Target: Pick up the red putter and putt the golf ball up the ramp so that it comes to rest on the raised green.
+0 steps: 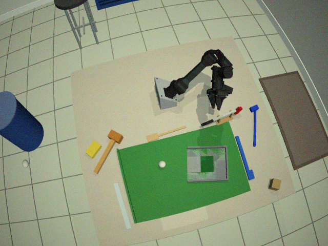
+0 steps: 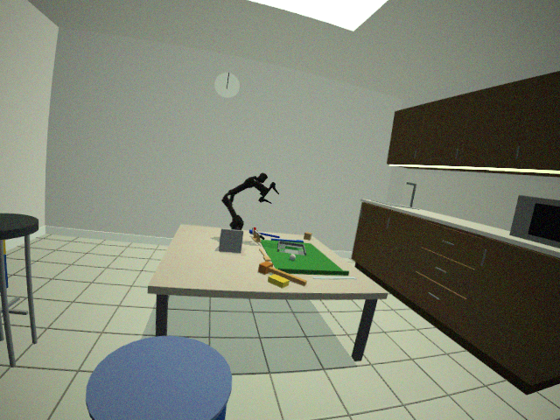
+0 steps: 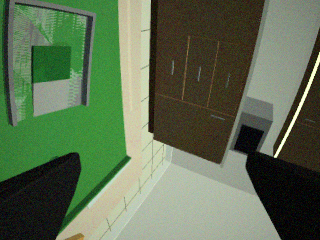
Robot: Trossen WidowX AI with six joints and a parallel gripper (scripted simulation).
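Green felt covers the putting mat (image 1: 159, 190) that fills the near half of the table (image 1: 111, 87); a white golf ball (image 1: 162, 164) rests on it, well apart from the grey-framed raised green (image 1: 206, 163) with its dark green centre square. Around the mat lie a pale strip (image 1: 122, 205) along its near-left edge, a yellow block (image 1: 93, 148), an orange-headed wooden mallet (image 1: 107, 150), a light wooden paddle (image 1: 164, 133), a blue bar (image 1: 244, 157) along the right edge and a small wooden cube (image 1: 274, 184). Beyond the mat's far-right corner the red putter (image 1: 223, 116) — red head, white shaft, black grip — lies propped on a small wooden block (image 1: 224, 119), with a blue putter (image 1: 254, 125) just to its right. Farther back, the black arm rises from its grey base (image 1: 164, 93) and bends down, so that the gripper (image 1: 217, 103) hangs above the table near the red putter without touching it — fingers spread almost fully, nothing between them.
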